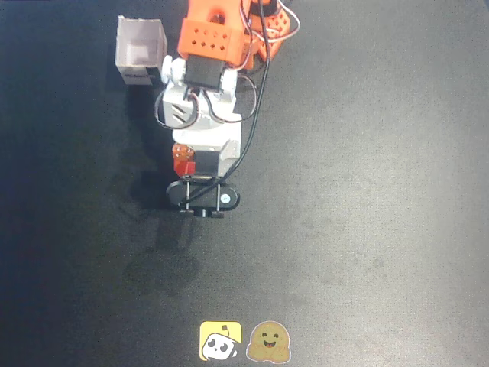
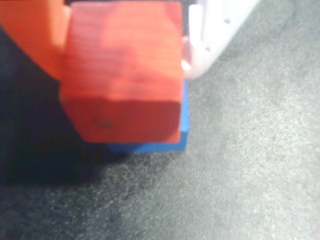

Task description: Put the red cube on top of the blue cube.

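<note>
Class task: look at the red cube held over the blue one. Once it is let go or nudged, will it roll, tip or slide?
The red cube has flat faces and straight edges, so it probably won't roll. It looks rigid, likely wood, judging by the faint grain. It covers most of the blue cube, so it may sit steady, though a sideways nudge could slide it off.

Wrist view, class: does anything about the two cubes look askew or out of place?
Slightly. The red cube, between the claw fingers, sits over the blue cube but off-centre: blue shows only along its lower and right edges. Nothing looks damaged.
</note>
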